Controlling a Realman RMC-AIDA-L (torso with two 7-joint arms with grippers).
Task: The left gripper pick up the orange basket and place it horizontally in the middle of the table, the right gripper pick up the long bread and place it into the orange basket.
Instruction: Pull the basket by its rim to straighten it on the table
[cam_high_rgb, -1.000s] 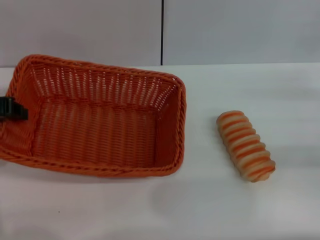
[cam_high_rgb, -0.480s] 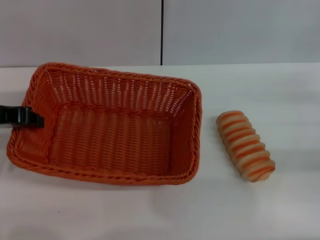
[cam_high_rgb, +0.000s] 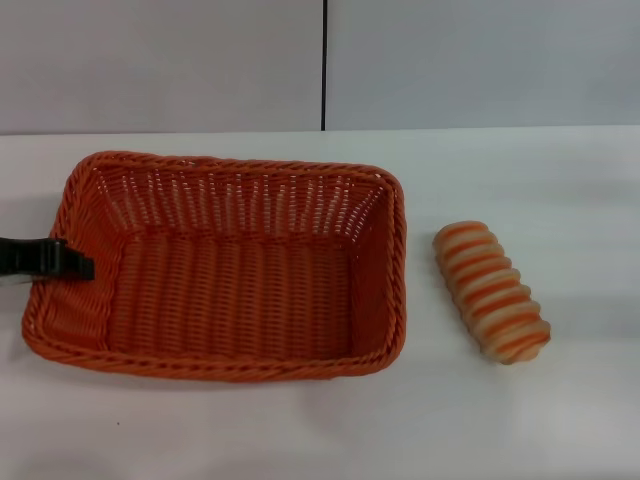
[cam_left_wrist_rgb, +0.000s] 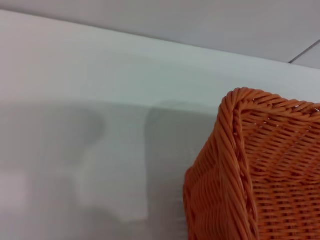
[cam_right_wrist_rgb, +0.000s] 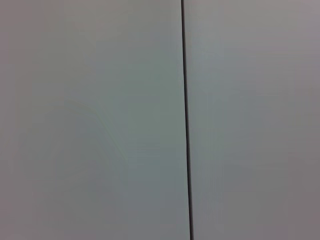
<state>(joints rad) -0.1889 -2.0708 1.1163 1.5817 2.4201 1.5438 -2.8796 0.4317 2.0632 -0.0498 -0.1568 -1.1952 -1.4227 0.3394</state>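
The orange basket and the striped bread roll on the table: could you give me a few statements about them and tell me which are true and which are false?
1. The long bread lies inside the orange basket. False: it lies on the table to the basket's right, apart from it.
2. The left gripper is at the basket's left rim. True.
3. The basket is lying upside down. False: its open side faces up and its inside is empty.
4. The right gripper is reaching for the bread. False: it is in none of the views, and the right wrist view shows only a plain wall.
5. The bread has cream and orange-brown stripes across it. True.
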